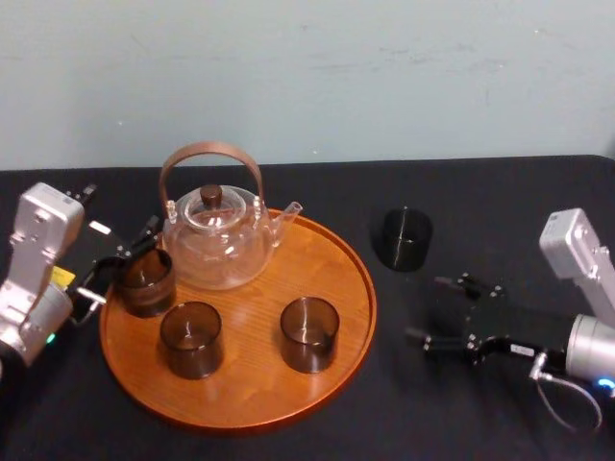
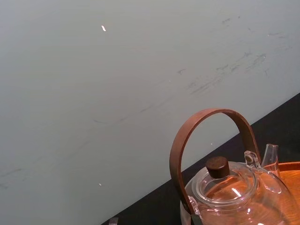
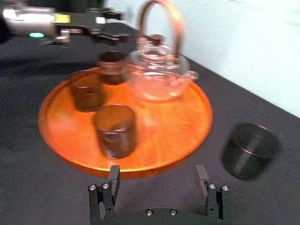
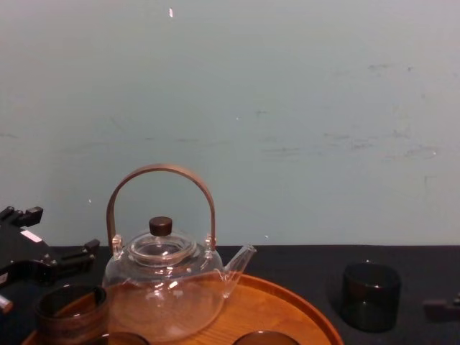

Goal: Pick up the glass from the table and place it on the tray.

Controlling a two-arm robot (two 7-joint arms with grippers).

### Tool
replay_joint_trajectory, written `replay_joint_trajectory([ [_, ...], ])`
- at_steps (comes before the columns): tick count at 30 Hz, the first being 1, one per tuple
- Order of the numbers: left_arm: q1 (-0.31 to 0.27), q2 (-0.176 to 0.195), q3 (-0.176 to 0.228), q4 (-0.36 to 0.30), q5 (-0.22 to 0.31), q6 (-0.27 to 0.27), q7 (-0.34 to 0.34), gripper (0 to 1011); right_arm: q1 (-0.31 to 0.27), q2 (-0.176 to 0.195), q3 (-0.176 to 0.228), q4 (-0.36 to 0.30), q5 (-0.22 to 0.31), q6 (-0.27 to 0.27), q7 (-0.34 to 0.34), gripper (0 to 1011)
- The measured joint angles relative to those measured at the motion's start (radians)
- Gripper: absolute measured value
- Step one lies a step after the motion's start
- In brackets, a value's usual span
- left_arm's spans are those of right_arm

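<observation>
Dark cylindrical glass (image 1: pixel 404 238) upright on black-cloth table (image 1: pixel 500 216), just far-left of right gripper (image 1: pixel 429 309); fingers spread wide, empty. Right arm nearer; left gripper (image 1: pixel 120 266) at left rim of round orange-brown wooden tray (image 1: pixel 332 259).

My chest view chops the tray (image 4: pixel 295 305) off at the bottom edge, so a front glass (image 4: pixel 262 338) on it is just a rim poking up. My left wrist view cuts the teapot (image 2: pixel 234 197) off partway down. My right wrist view's pretty blurry, so the dark glass (image 3: pixel 248 150) on the surface (image 3: pixel 267 199) is a smudge.
</observation>
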Motion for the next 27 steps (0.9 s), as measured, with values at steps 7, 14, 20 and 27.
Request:
replay_joint_trajectory([
  [7, 0.0, 0.0, 0.0, 0.0, 0.0, 0.0, 0.0, 1001, -0.019, -0.037, 0.058, 0.005, 0.004, 0.063, -0.121, 1002],
  [14, 0.0, 0.0, 0.0, 0.0, 0.0, 0.0, 0.0, 1001, -0.009, -0.077, 0.085, 0.035, -0.016, 0.108, -0.191, 1002],
  [20, 0.0, 0.0, 0.0, 0.0, 0.0, 0.0, 0.0, 1002, 0.015, -0.111, 0.089, 0.072, -0.053, 0.121, -0.217, 1003],
  [27, 0.0, 0.0, 0.0, 0.0, 0.0, 0.0, 0.0, 1002, 0.052, -0.149, 0.079, 0.119, -0.096, 0.122, -0.225, 1002],
])
